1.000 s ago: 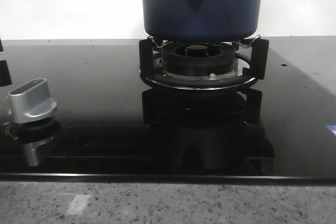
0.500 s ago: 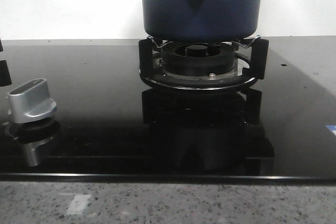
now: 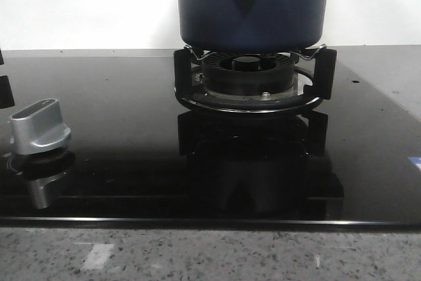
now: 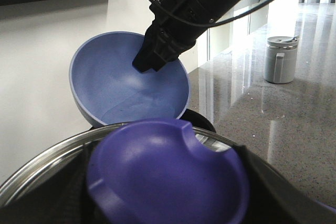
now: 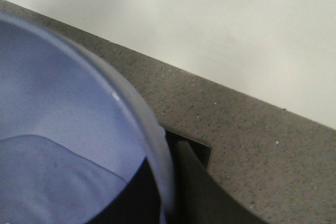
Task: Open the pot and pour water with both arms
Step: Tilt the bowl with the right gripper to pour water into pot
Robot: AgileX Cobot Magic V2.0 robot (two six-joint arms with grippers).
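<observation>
Dark blue pot (image 3: 253, 4) on burner (image 3: 253, 77) at twelve o'clock, right gripper (image 4: 157, 56) clamping tilted bowl (image 4: 121, 85), left pincer's state unclear.

My right arm reaches across, dark and cabled, its end effector (image 4: 157, 56) angled downward with the tips pinched on the rim of the bowl (image 4: 121, 85). I cannot tell my left end effector's state.

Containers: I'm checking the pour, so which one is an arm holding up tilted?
The light-blue round bowl, tilted, right gripper on its rim. The dark navy round pot sits on the black burner; the grey lidded jug stands on the counter.
</observation>
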